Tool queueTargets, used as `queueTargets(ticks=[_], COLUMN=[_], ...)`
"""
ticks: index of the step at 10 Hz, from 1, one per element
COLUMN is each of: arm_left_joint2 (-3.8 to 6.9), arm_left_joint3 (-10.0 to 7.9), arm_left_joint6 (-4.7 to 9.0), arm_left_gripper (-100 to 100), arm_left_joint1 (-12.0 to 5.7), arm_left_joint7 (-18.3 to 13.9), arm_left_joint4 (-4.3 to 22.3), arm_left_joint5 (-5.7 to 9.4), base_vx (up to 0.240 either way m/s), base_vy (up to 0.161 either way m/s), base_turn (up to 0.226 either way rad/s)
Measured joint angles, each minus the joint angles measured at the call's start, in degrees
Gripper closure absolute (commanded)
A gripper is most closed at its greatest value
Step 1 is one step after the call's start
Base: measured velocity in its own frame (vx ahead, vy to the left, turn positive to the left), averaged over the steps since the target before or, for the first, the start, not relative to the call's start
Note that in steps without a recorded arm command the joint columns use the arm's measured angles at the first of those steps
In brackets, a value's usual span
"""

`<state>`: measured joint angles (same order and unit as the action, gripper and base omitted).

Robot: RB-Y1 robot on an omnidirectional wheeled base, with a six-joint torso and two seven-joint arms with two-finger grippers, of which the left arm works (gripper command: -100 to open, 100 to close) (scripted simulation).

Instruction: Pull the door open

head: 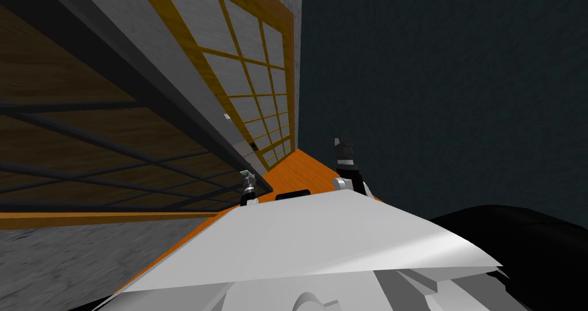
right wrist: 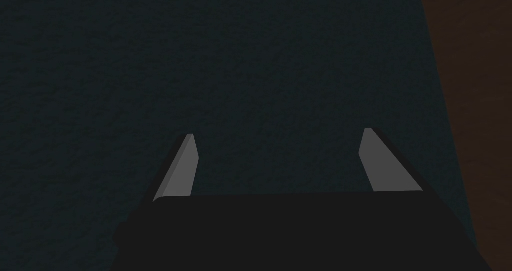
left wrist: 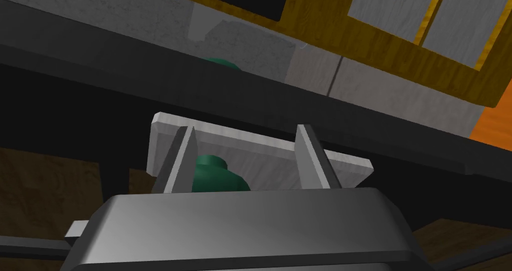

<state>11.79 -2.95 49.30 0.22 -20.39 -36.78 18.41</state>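
Left wrist view: door (left wrist: 40, 183), a dark-framed leaf with brown wood panels, close ahead of the left gripper (left wrist: 246, 130). Fitting: green knob (left wrist: 217, 175) on a light grey plate (left wrist: 260, 155). The knob is judged rigid, smooth and liable to slip, and best gripped around its sides. The leaf is probably heavy. Left blades stand apart with the knob between them, unclamped. Right gripper (right wrist: 278, 133) is spread and idle.

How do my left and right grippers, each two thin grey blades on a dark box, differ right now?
The left gripper has a round green knob between its fingers, in front of a grey plate; the right gripper has nothing between its own. The left's fingers stand closer together than the right's. Both are open.
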Motion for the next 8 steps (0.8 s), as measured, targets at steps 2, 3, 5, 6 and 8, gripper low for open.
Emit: queueTargets(ticks=[2, 3, 5, 6, 8], arm_left_joint2=[-0.27, -0.37, -0.36, -0.38, 0.24], arm_left_joint3=[1.02, 1.3, 1.92, 2.16, 2.26], arm_left_joint6=[-0.54, -0.36, 0.53, 0.42, 0.39], arm_left_gripper=[-100, -100, -100, -100, -100], arm_left_joint1=[0.42, 0.29, -0.67, -0.69, -0.53], arm_left_joint7=[-3.0, -4.5, -7.5, -8.9, -11.9], arm_left_joint4=[-1.1, -1.2, 0.2, -0.1, -0.9], arm_left_joint5=[0.99, 1.62, 2.53, 3.05, 4.31], base_vx=[-0.078, -0.092, -0.063, -0.07, -0.061], base_vy=[0.025, 0.034, 0.021, 0.031, 0.042], base_turn=[-0.046, -0.066, -0.034, -0.044, 0.017])
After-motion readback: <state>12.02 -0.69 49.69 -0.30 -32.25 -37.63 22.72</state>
